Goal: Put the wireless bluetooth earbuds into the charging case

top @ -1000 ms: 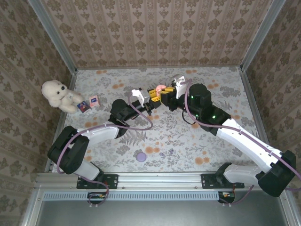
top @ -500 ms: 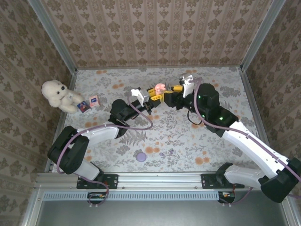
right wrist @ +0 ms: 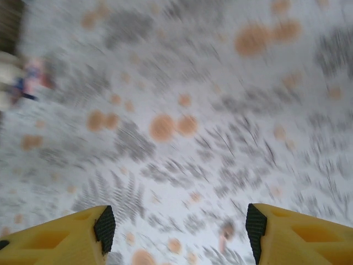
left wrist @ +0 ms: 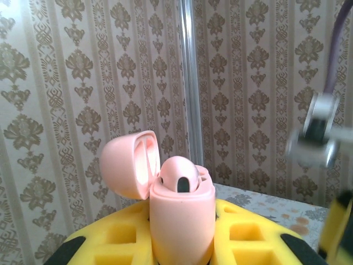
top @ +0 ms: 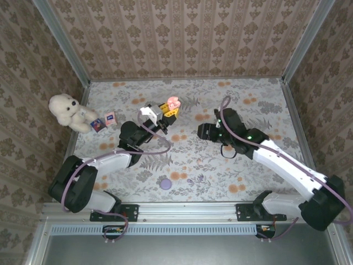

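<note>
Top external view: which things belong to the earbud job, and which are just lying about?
Job: pink plastic charging case, lid open, gripped in the left tool; right tool, open and empty.
Lying about: white plush teddy bear; two small printed cards; purple round disc.

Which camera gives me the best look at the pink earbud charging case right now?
Left wrist: the pink plastic earbud charging case stands close up, lid open, gripped between the yellow fingers. Top external shows it as a small, distant pink spot.
</note>
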Motion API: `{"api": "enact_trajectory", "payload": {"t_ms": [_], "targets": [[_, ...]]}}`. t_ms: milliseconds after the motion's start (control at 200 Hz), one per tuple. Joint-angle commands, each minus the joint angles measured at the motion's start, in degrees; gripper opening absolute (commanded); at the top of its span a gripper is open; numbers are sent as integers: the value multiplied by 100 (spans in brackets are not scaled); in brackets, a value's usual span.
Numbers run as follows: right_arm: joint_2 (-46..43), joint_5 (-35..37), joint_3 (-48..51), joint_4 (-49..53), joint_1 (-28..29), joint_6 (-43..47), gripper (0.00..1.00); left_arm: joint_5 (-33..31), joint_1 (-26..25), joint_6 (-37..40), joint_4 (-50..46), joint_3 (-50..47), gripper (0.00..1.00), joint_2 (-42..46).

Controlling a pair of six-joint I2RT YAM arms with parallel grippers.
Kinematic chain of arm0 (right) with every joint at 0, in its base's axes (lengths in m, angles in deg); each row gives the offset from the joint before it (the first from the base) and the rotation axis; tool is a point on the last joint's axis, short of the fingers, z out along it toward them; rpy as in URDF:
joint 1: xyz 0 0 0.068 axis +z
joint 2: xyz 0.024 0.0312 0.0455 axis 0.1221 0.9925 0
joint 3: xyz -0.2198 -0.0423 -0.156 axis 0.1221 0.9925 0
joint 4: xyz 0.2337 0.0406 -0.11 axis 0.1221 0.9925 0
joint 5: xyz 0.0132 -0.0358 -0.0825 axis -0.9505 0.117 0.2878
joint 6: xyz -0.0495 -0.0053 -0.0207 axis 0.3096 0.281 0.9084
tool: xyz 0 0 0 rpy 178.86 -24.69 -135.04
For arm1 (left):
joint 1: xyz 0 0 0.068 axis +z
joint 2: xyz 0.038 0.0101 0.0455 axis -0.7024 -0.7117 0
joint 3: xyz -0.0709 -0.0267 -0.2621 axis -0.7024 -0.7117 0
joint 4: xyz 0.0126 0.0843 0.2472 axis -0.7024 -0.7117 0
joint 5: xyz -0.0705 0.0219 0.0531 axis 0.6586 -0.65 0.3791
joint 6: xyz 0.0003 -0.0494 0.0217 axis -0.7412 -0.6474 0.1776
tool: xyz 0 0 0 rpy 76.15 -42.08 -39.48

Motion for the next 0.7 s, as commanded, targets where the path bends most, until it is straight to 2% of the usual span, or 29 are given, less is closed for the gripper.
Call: {"api": "enact_trajectory", "payload": {"t_ms": [0,285,695], "targets": [[353,286,143,630,185,-1034,66,-29,44,88,217,-90,0,187],[1484,653,142,703,683,-1884,58,-22,55,84,249,-216,0,299],[2508,698,-86,510,930,-1989,47,5,64,-20,372,-368,0,326]]}}
